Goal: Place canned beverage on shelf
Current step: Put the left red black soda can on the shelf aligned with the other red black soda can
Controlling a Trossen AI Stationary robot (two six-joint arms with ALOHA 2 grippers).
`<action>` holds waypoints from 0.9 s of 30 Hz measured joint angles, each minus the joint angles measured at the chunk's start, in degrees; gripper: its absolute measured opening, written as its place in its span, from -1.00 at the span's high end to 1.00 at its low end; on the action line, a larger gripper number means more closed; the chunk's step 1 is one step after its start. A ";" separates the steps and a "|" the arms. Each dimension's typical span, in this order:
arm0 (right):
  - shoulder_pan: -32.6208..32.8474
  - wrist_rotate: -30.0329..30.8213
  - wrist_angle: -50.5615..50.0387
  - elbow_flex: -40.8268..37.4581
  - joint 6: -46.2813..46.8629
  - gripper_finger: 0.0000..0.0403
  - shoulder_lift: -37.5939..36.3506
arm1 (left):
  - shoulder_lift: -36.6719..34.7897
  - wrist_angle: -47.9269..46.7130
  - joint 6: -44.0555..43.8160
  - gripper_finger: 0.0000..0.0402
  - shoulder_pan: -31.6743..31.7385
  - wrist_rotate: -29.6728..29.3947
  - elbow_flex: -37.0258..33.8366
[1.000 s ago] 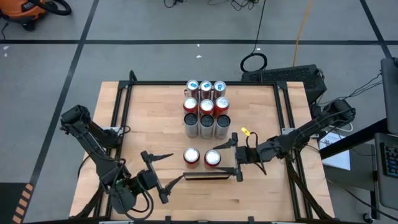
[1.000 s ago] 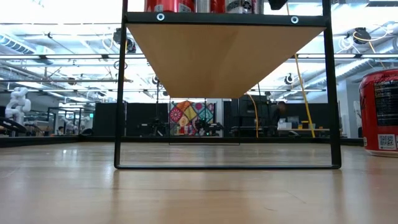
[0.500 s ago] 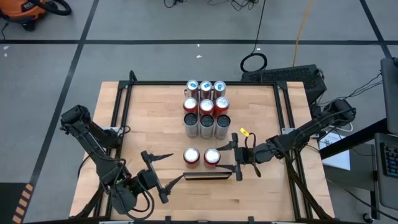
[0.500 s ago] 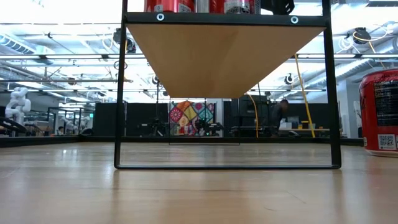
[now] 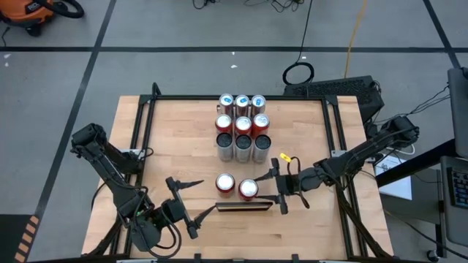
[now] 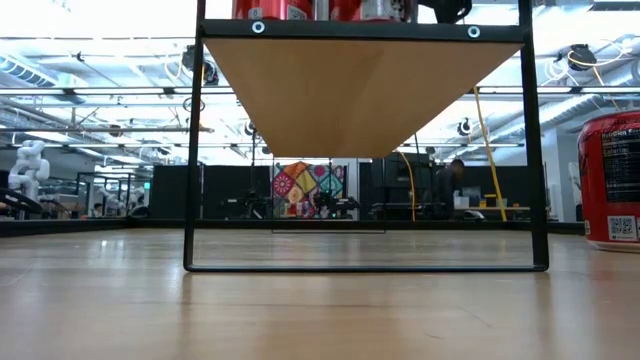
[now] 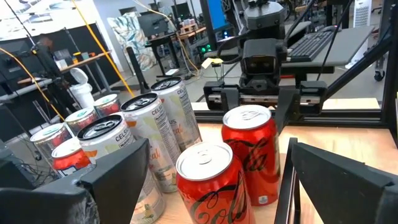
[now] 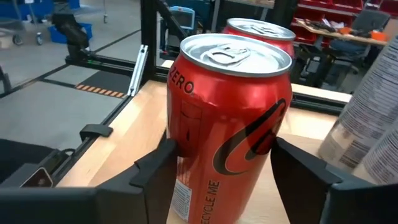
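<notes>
Two red cans stand side by side on the near part of the pale wood shelf [image 6: 360, 90], which the low view shows from below in its black frame. My right gripper [image 5: 265, 191] comes from the table's right and is shut on the right red can [image 5: 248, 189]. The left red can [image 5: 224, 183] stands just beside it, untouched. My left gripper [image 5: 208, 195] is open and empty near the table's near-left, pointing toward the cans. Several more cans [image 5: 243, 128] stand in rows on the far part of the shelf. My right gripper pinches the red can's side wall [image 8: 177, 146] between its two fingers, one on the can's far side and one on its near side. The fingers come level from the table's right. The can is upright; I cannot tell whether its base is off the wood.
A black frame [image 5: 146, 146] borders the tabletop. A dark bar [image 5: 245, 207] lies just near of the red cans. Another red can [image 6: 612, 180] stands on the tabletop at the low view's right edge. Bare wood lies left of the cans.
My right gripper has crept toward the table's left and its fingers have closed in on the right red can. That can has shifted a little toward the table's near edge, still upright.
</notes>
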 joint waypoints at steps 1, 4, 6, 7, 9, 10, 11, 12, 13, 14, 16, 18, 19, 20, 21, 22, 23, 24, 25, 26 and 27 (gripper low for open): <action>-0.15 -0.01 0.02 -0.02 -0.67 -0.07 0.00 | 0.01 0.00 0.00 -0.95 0.00 0.00 0.00; -1.04 -0.62 -0.11 -0.02 -2.14 -0.05 0.00 | 0.01 -0.02 -0.02 -0.95 0.00 0.02 0.00; -1.83 -1.64 -0.15 -0.02 -3.49 -0.05 0.00 | 0.01 0.00 -0.02 -0.95 0.09 0.71 0.00; -2.29 -2.73 -0.15 -0.02 -3.88 -0.05 0.00 | 0.01 0.00 -0.02 -0.95 0.17 1.23 0.00; -3.18 -4.68 -0.11 -0.02 -4.07 -0.05 0.00 | 0.01 0.02 -0.02 -0.95 0.32 1.53 0.00; -3.55 -5.57 -0.09 -0.02 -4.03 -0.05 0.00 | 0.01 0.03 -0.04 -0.95 0.40 1.53 0.00; -3.83 -5.99 -0.07 -0.02 -3.75 -0.05 0.00 | 0.01 0.02 -0.04 -0.95 0.44 1.53 0.00; -4.04 -5.99 -0.09 -0.02 -3.37 -0.05 0.00 | 0.01 0.02 -0.04 -0.95 0.44 1.55 0.00; -4.09 -5.94 -0.13 -0.02 -3.02 -0.05 0.00 | 0.01 0.02 -0.02 -0.95 0.44 1.57 0.00; -4.14 -5.93 -0.13 -0.02 -2.83 -0.05 0.00 | 0.01 0.02 -0.02 -0.95 0.44 1.57 0.00; -4.13 -5.87 -0.10 -0.02 -2.54 -0.06 0.00 | 0.01 0.02 -0.02 -0.95 0.44 1.57 0.00; -4.12 -5.67 0.01 -0.02 -1.90 -0.09 -0.03 | 0.01 0.02 -0.01 -0.95 0.44 1.60 0.00; -4.09 -5.46 -0.24 -0.02 -1.29 -0.11 -0.33 | 0.01 0.01 -0.01 -0.95 0.44 1.60 0.00; -3.98 -4.87 -0.88 -0.02 -0.64 -0.13 -0.69 | 0.01 -0.03 -0.01 -0.95 0.44 1.60 0.00; -3.83 -3.92 -1.46 -0.02 -0.06 -0.15 -1.06 | 0.01 -0.17 -0.02 -0.95 0.44 1.60 0.00; -3.65 -2.70 -2.04 -0.01 0.51 -0.17 -1.36 | 0.01 -0.34 -0.02 -0.95 0.44 1.60 0.00; -3.39 -1.50 -2.91 0.01 0.94 -0.19 -1.65 | 0.01 -0.39 0.00 -0.95 0.44 1.62 0.00; -2.95 -0.76 -3.96 -0.02 1.49 -0.20 -1.96 | 0.01 -0.40 0.01 -0.95 0.44 1.62 0.00; -2.51 -0.12 -4.29 -0.04 2.05 -0.21 -2.14 | 0.01 -0.42 0.00 -0.95 0.44 1.62 0.00; -2.05 0.26 -4.05 -0.04 2.57 -0.22 -2.25 | 0.01 -0.42 0.02 -0.95 0.44 1.62 0.00; -1.39 0.30 -3.68 -0.04 2.90 -0.22 -2.42 | 0.01 -0.46 0.02 -0.95 0.44 1.61 0.00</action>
